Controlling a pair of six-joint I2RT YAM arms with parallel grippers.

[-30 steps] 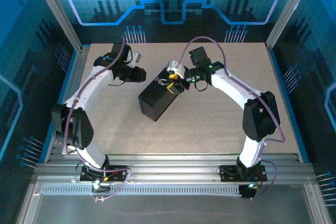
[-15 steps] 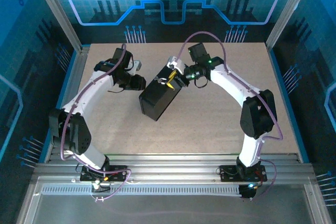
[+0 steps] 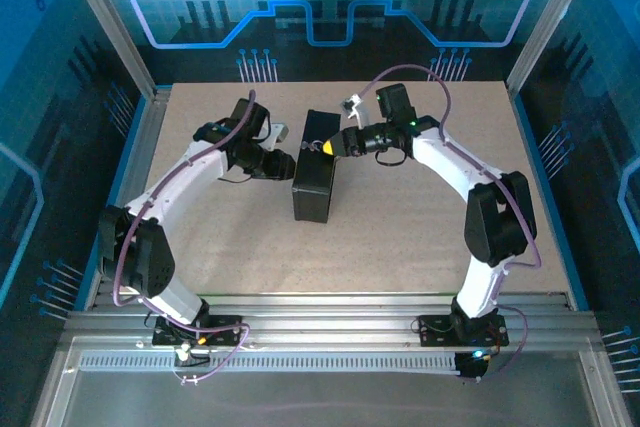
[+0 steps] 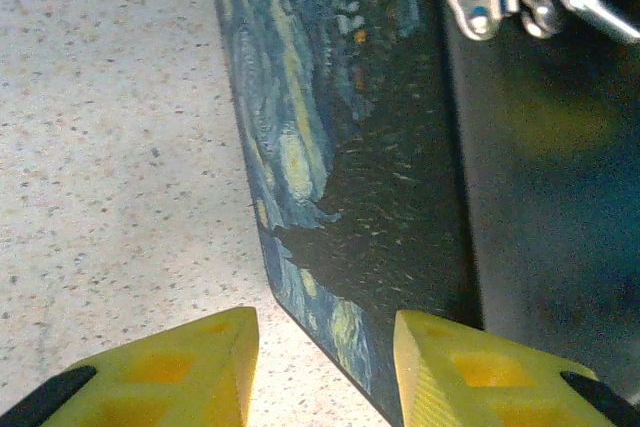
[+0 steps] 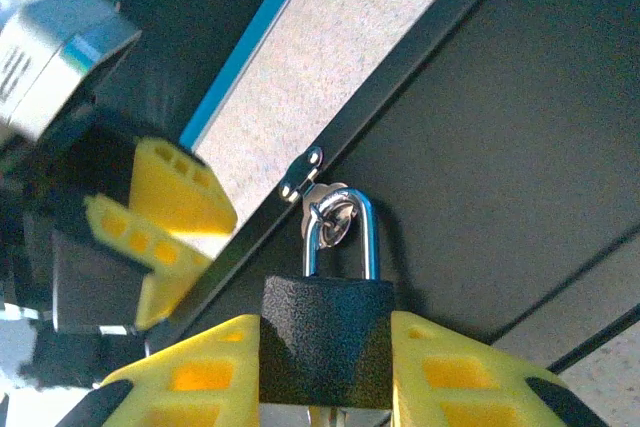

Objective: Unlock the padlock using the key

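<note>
The right tool (image 5: 325,345) had just pinched the padlock (image 5: 328,302), hanging on the box (image 3: 316,175) hasp (image 5: 300,175), and the box had swung square on the tabletop (image 3: 400,237); the left tool (image 4: 325,345), spread, had drawn in beside it, so the lock looked steadied for the key

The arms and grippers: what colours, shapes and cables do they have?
The left arm and right arm have white links, black joints and a looping purple cable each. The left gripper and right gripper have yellow wedge-shaped fingers with recessed pockets, on black bases.
</note>
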